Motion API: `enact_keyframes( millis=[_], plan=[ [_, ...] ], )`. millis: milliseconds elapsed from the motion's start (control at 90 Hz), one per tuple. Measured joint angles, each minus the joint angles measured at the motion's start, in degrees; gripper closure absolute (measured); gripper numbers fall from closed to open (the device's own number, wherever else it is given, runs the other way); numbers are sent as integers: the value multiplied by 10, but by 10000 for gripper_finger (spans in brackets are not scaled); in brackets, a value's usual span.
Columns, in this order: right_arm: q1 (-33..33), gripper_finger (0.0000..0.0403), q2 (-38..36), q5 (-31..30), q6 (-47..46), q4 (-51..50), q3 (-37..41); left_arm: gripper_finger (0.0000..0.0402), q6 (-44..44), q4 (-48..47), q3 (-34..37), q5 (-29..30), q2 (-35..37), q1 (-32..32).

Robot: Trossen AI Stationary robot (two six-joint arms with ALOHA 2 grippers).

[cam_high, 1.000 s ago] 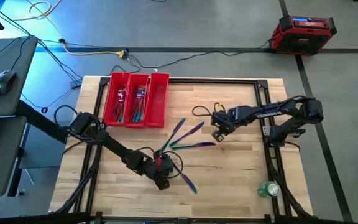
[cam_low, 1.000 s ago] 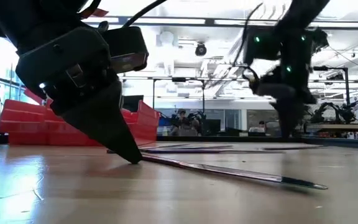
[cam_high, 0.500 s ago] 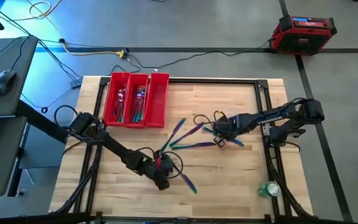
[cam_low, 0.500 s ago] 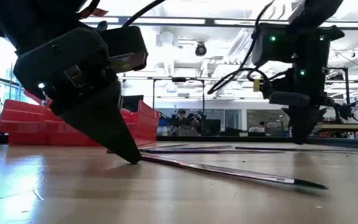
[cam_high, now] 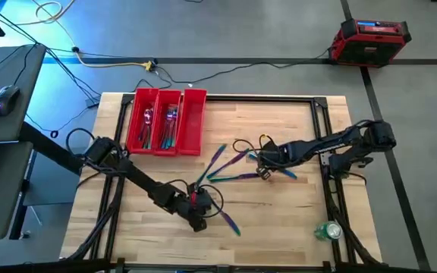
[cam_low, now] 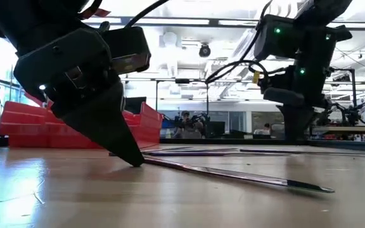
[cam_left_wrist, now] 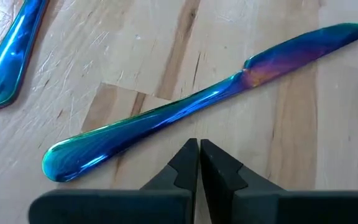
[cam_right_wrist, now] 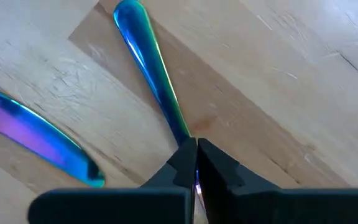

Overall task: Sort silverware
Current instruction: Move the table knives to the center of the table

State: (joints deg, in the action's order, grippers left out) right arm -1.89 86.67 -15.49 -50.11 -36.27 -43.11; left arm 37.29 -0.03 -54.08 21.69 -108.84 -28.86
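The silverware is iridescent. A blue-purple knife (cam_left_wrist: 191,106) lies flat near the table's front, and my left gripper (cam_left_wrist: 199,144) stands shut just beside its handle, fingertips down at the tabletop (cam_low: 137,162). Several more pieces lie fanned at mid-table (cam_high: 230,163). My right gripper (cam_high: 263,173) is shut on one teal piece (cam_right_wrist: 151,68) of that fan. A red three-compartment tray (cam_high: 196,121) at the far left holds silverware in two of its compartments. My left gripper's shut fingertips (cam_low: 134,158) meet the tabletop beside the knife's handle (cam_left_wrist: 135,134), slanting down from the table's left. Whether they touch the knife, I cannot tell. My right gripper pinches the teal piece's slim shaft (cam_right_wrist: 180,127) between its two fingers, coming from above. The piece lies flat on the table, its rounded end (cam_right_wrist: 128,11) pointing away from the fingers.
A second purple-blue piece (cam_right_wrist: 36,140) lies close beside the one in my right gripper. A green bottle (cam_high: 328,230) lies at the near right corner. A loose cable loops over the table (cam_high: 241,142) near the right arm. Bare wood lies right of the fan.
My right gripper has moved a little toward the table's near edge and down onto the middle of the teal piece at mid-table. That piece has moved too; the other silverware lies where it was.
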Motion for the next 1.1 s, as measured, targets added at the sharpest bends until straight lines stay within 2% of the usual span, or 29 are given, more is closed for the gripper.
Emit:
enact_keyframes(
  millis=[544,778,900,1100],
  plan=[
    [0,403,-1,20,-9,90,46,401,0,0,0,0,0,0],
    [-15,403,1,54,19,174,46,401,0,0,0,0,0,0],
    [-25,403,23,55,21,201,46,401,0,0,0,0,0,0],
    [-31,403,84,69,37,314,43,401,0,0,0,1,0,0]
  ],
)
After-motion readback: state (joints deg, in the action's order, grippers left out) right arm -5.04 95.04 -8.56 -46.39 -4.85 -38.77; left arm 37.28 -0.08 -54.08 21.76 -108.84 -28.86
